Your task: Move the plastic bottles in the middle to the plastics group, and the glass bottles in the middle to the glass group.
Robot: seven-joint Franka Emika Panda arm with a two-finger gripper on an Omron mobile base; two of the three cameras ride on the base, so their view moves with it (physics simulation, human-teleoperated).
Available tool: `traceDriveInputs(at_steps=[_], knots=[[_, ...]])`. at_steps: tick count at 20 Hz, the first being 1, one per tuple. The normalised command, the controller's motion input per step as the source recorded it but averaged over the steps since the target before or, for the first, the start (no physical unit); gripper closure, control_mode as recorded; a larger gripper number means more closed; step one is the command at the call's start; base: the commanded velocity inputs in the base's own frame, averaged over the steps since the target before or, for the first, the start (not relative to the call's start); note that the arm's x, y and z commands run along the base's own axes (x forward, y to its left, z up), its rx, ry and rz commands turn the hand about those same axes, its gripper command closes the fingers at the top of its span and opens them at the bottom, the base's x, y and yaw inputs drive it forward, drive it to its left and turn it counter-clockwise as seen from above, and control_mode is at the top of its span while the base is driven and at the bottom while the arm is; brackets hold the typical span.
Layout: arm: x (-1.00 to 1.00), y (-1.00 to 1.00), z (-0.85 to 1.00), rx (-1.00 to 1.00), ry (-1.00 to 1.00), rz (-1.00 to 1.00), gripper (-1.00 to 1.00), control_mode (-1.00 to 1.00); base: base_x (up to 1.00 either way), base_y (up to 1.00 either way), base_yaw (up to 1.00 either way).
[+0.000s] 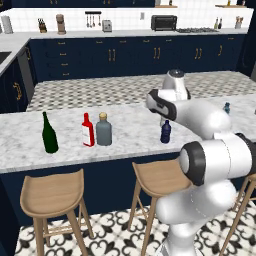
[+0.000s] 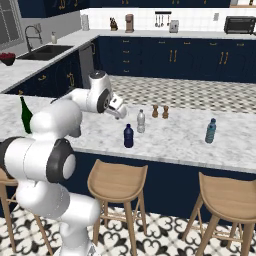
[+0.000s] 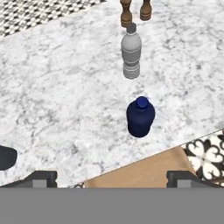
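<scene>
Gripper (image 3: 112, 177) wide open, empty, hovering above the counter (image 1: 130, 132). Navy bottle (image 3: 140, 117) upright near the front edge, right under the hand; clear bottle (image 3: 131, 51) just behind it, shakers (image 3: 135, 11) beyond. Grey bottle (image 1: 103, 129) stands beside the red bottle (image 1: 88, 130), green bottle (image 1: 49, 133) further left. Grey-blue bottle (image 2: 211, 130) well apart to the right.

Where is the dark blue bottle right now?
The navy bottle stands upright near the marble counter's front edge, just in front of the clear bottle, above a wooden stool.
</scene>
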Motion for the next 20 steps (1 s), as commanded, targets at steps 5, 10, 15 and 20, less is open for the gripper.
traceDriveInputs(at_steps=[5, 10, 15, 20], knots=[[-0.14, -0.46, 0.0, 0.0, 0.0, -0.02, -1.0, -1.0, 0.0, 0.0, 0.0], [-0.01, -0.15, -0.16, 0.01, 0.01, 0.07, -1.0, -1.0, 0.0, 0.0, 0.0], [0.12, -0.02, -0.44, 0.0, 0.02, 0.06, -1.0, -1.0, 0.0, 0.0, 0.0], [0.16, 0.0, -0.42, 0.0, 0.0, 0.04, -1.0, -1.0, 0.0, 0.0, 0.0]])
